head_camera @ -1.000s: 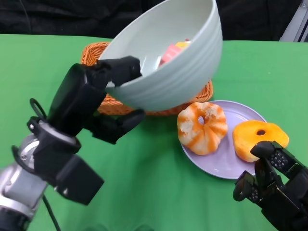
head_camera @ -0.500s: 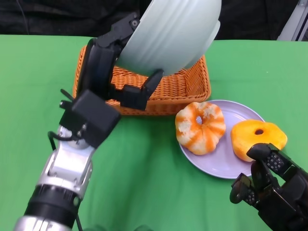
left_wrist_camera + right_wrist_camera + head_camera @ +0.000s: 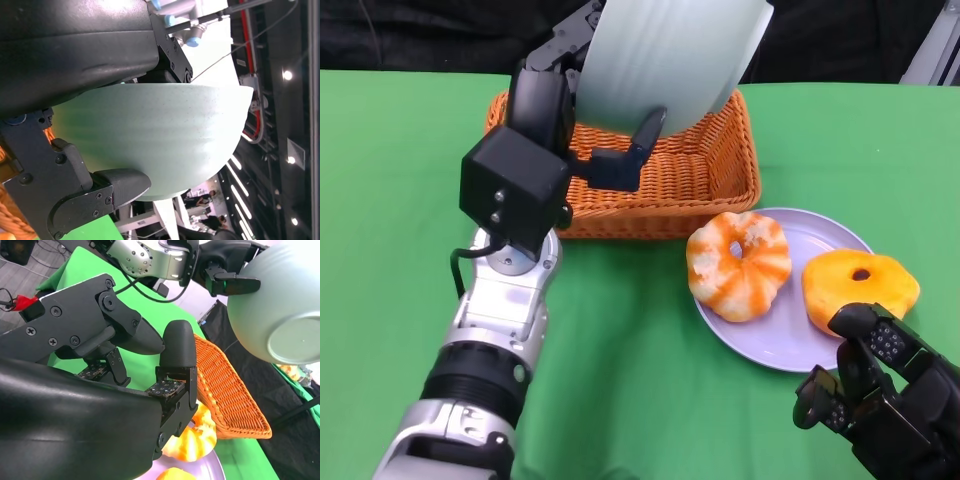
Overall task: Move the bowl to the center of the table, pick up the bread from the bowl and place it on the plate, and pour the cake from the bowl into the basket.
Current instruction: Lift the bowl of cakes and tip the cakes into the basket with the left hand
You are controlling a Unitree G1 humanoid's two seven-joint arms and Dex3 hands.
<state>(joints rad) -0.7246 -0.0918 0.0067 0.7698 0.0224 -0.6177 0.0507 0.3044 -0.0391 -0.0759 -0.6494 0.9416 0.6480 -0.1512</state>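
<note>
Green table (image 3: 620, 340), black backdrop (image 3: 420, 35) behind

- A green tablecloth (image 3: 630, 330) covers the table.
- A black backdrop (image 3: 420, 35) hangs behind its far edge.
- An orange ring-shaped pastry (image 3: 860, 285) lies at the table's right.

Tipped bowl (image 3: 670, 65) over basket (image 3: 690, 180)
</note>
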